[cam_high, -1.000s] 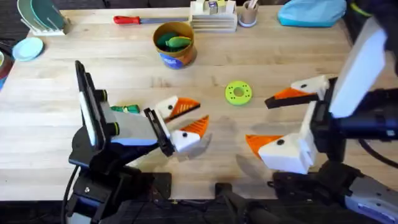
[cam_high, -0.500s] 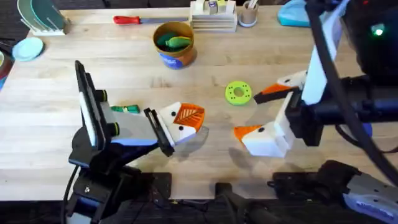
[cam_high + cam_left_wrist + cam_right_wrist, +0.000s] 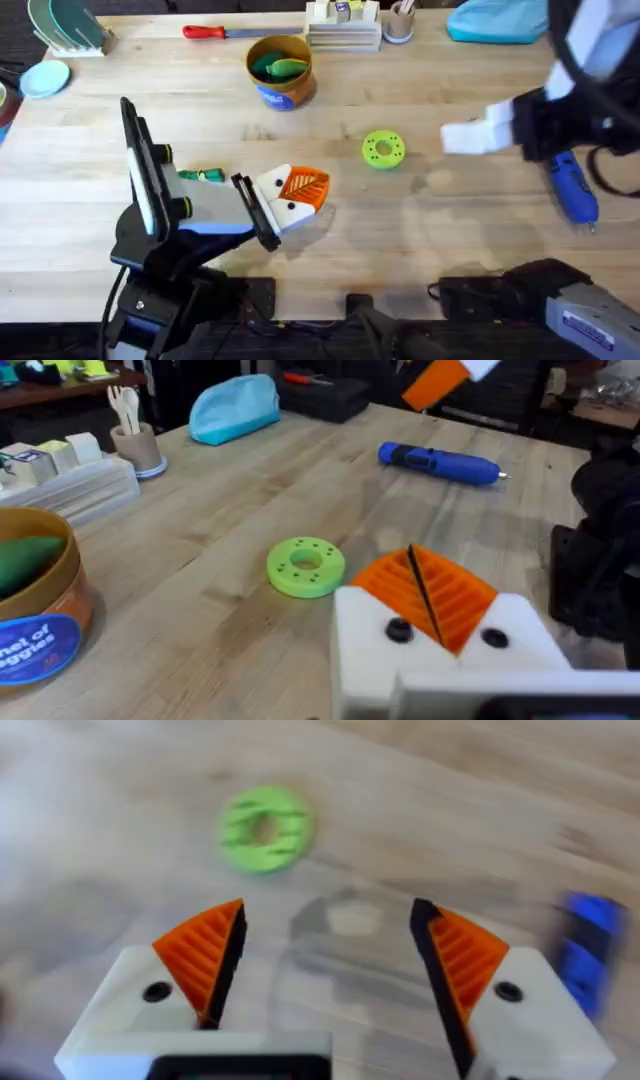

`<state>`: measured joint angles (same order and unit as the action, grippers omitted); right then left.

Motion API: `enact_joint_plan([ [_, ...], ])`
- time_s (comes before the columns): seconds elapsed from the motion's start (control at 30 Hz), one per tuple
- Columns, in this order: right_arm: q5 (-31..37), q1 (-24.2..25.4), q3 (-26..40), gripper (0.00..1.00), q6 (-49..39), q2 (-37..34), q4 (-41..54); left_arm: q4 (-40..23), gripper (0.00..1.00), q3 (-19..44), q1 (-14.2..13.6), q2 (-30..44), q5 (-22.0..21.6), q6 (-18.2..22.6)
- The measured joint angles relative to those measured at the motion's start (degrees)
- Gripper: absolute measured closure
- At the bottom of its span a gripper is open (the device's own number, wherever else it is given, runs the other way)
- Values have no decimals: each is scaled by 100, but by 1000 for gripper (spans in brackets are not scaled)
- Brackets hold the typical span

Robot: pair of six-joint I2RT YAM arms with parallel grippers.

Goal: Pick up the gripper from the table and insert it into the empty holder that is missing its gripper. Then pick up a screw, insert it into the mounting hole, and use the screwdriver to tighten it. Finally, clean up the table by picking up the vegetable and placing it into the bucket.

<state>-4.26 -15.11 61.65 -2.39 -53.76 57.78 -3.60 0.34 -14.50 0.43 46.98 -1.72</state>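
Observation:
My left gripper (image 3: 300, 190) rests low over the table's front middle, shut, its orange ribbed pads pressed together (image 3: 420, 585). Both its white holders (image 3: 375, 660) carry an orange wedge and a dark screw head. A loose gripper wedge and a loose screw are out of view. My right gripper (image 3: 465, 137) hangs raised at the right, open and empty (image 3: 330, 960). The blue screwdriver (image 3: 572, 190) lies on the table below and right of it (image 3: 440, 463). A slim green vegetable (image 3: 205, 175) lies beside my left arm. The yellow bucket (image 3: 281, 85) stands at the back with green pieces inside.
A lime-green disc (image 3: 383, 149) lies mid-table between the grippers (image 3: 265, 828). A red-handled screwdriver (image 3: 215, 32), a white block rack (image 3: 343, 28), a cup with sticks (image 3: 399, 22) and a blue pouch (image 3: 500, 20) line the back edge. Plates (image 3: 45, 78) stand at the far left.
My left gripper closed its pads together a second ago and has stayed still since. My right arm rose and swung from the front middle toward the right, uncovering the blue screwdriver.

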Motion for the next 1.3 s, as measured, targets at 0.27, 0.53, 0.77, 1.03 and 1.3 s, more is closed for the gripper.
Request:
enact_joint_plan([
  [0.27, 1896, 2784, -5, 7, -340, -732, -330, -2, 993, -1, 0, 0, 0, 1],
  [0.53, 1811, 4345, -37, 7, -1389, -2084, -406, -2, 993, -2, 0, 0, 0, 2],
  [0.77, 771, 4758, -43, 7, -2437, -3006, -762, -2, 993, -2, 2, 0, 0, 0],
  [1.03, 636, 4760, -44, 7, -3217, -3857, -1293, -2, 993, -2, 0, 0, -1, 0],
  [1.3, 605, 4760, -33, 46, -3410, -4380, -1450, -2, 993, -2, 2, 0, -2, 2],
])
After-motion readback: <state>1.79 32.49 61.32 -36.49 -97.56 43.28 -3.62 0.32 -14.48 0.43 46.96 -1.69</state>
